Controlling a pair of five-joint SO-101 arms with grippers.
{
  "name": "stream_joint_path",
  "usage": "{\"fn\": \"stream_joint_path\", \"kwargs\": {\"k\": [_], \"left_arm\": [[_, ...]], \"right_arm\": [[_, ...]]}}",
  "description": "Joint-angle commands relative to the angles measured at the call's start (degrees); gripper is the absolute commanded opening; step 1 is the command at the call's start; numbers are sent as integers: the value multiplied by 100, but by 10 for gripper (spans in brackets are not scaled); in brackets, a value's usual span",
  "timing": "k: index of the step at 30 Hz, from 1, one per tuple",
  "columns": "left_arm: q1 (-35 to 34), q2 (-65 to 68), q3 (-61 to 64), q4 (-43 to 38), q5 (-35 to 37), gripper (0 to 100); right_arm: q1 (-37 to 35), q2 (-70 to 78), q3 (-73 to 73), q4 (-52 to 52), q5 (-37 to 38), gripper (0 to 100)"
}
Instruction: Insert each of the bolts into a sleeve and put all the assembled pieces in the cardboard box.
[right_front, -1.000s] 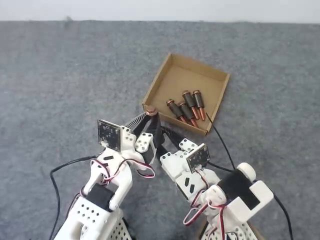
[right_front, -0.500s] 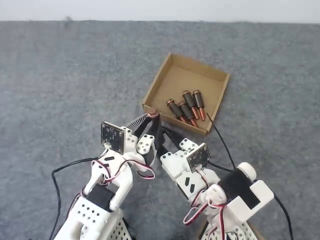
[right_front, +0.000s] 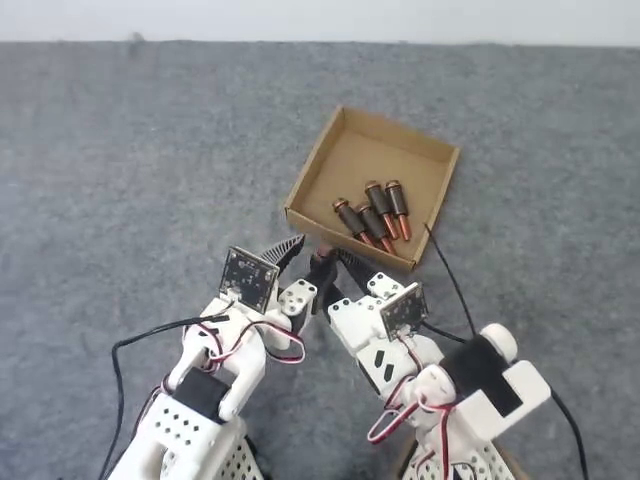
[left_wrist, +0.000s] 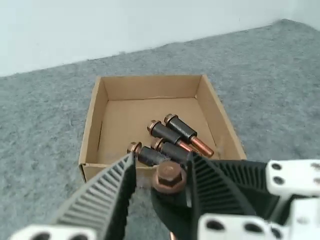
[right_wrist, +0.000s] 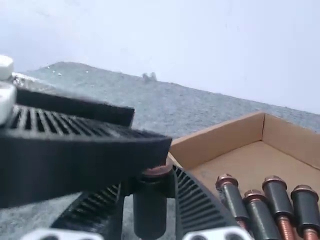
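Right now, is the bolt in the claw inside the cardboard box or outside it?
Outside. The bolt sits gripped in the right claw, on the near side of the cardboard box, short of its front wall.

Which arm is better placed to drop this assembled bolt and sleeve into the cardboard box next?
Right, probably. The right pincer grips the sleeve with its bolt just short of the cardboard box. The left pincer stands open around the piece, so it would need to regrasp first.
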Motion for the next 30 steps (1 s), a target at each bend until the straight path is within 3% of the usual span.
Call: {"fn": "stream_joint_path", "kwargs": {"k": [1,16,23,30], "left_arm": [[62,-18,-48,229,-88,162],[158,-26,-382,255,-334,156],[105,-26,-796,229,-343,12],[-897,-35,-1095,264,-334,11]], "right_arm": [[84,-66,-79,-22,-18,6],[84,-4,-176,13,-18,6],[92,-4,-176,22,-18,6],[277,-4,-202,22,-18,6]]}}
